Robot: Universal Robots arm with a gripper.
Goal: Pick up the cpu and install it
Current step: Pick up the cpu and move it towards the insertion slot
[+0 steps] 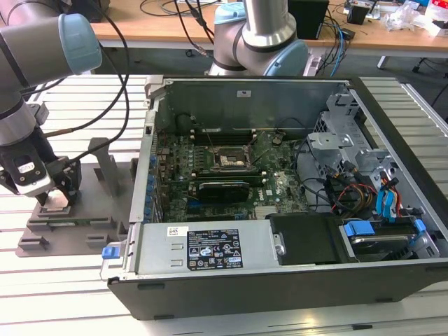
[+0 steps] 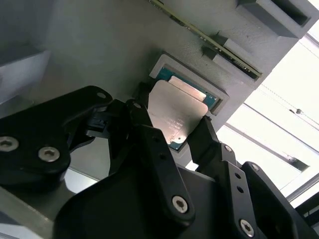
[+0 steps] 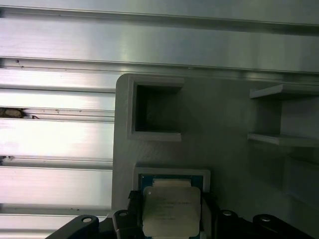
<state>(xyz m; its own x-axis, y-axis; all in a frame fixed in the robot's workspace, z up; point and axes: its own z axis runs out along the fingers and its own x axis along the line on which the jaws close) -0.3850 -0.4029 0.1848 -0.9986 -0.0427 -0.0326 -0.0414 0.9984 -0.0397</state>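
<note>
As arm [image 1: 31, 42] bends low over holder [image 1: 70, 225], gripper [image 1: 54, 201] straddles cpu [image 2: 174, 113]

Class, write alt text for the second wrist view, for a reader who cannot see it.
The black gripper straddles the cpu, a silver-topped chip with a green rim, which sits at a square recess in a grey holder. A bright slatted table shows beyond the holder.

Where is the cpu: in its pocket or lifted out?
In: both wrist views show the cpu within the grey holder pocket, gripper astride it. Seated flat: cannot tell.
</note>
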